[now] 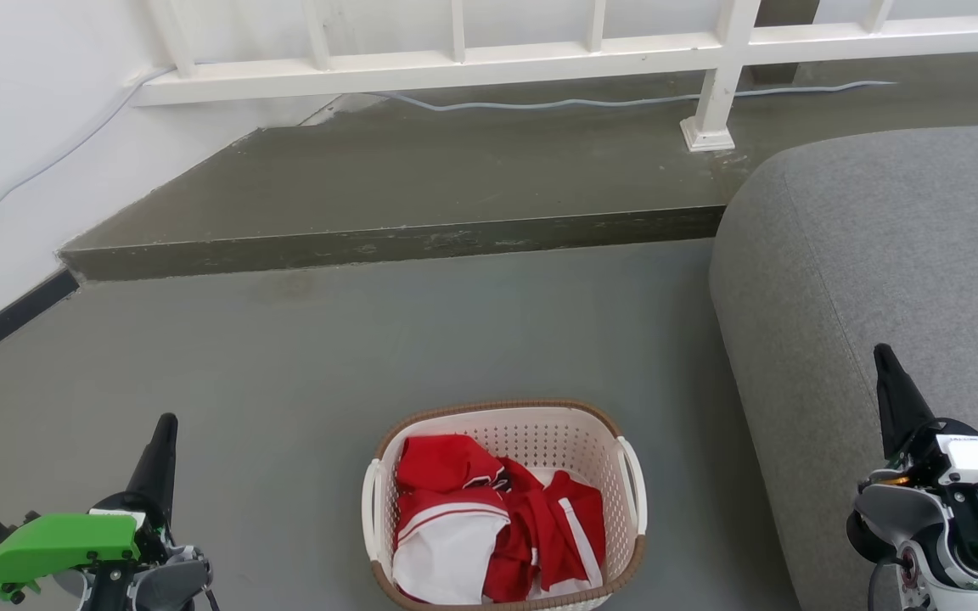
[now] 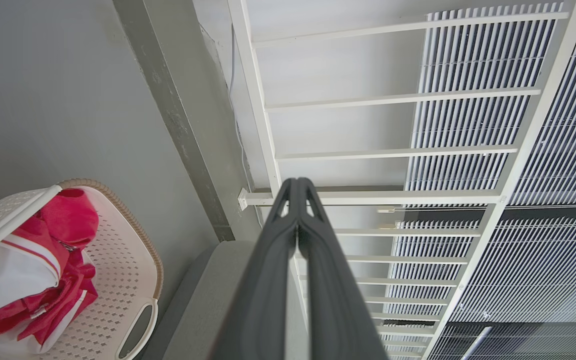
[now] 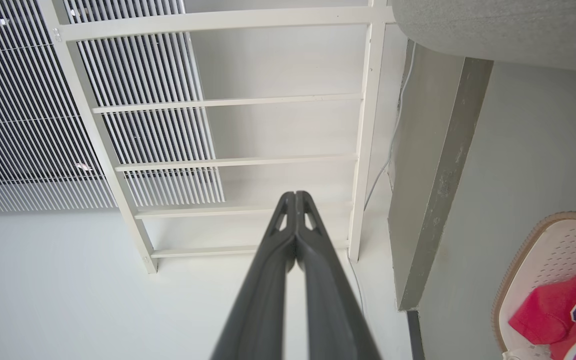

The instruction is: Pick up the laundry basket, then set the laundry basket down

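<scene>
The laundry basket (image 1: pixel 540 433) stands on the grey floor at the bottom middle of the head view, cream-white and perforated with a brown woven rim and two white side handles. Red and white clothes (image 1: pixel 489 518) lie inside it. My left gripper (image 1: pixel 165 424) is shut, low at the left, well clear of the basket's left handle. My right gripper (image 1: pixel 884 352) is shut at the lower right, in front of the grey sofa. The left wrist view catches the basket (image 2: pixel 118 240) at its lower left beside the shut left gripper (image 2: pixel 298 181). The right wrist view has the basket (image 3: pixel 543 240) at its right edge and the shut right gripper (image 3: pixel 295 194).
A large grey sofa (image 1: pixel 896 246) rises just right of the basket. A raised concrete step (image 1: pixel 387 242) crosses the floor beyond, with a white railing (image 1: pixel 455 59) and a loose cable (image 1: pixel 557 103) on it. A white wall (image 1: pixel 14 127) closes the left side.
</scene>
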You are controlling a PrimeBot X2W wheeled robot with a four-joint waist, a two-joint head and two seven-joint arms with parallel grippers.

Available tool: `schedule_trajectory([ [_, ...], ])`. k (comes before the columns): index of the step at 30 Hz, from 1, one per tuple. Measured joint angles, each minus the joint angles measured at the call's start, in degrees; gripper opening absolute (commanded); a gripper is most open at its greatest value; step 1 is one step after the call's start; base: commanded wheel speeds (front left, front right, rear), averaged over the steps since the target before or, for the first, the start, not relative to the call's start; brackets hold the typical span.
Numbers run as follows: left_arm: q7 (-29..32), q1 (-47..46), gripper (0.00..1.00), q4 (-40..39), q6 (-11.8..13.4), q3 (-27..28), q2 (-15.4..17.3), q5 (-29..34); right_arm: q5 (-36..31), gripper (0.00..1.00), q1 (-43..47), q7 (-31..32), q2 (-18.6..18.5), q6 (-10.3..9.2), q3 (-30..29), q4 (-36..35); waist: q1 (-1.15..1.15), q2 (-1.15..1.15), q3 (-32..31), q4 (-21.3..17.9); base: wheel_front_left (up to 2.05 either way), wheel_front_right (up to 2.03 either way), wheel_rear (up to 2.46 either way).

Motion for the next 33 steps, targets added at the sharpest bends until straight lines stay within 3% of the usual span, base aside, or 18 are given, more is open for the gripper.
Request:
schedule_trajectory([
  [33,0.0,0.0,0.00,0.0,0.0,0.0,0.0,0.0,0.0,0.00,0.0,0.0,0.0,0.00,0.0,-0.1,0.00,0.00,0.0,0.0,0.00,0.00,0.00],
])
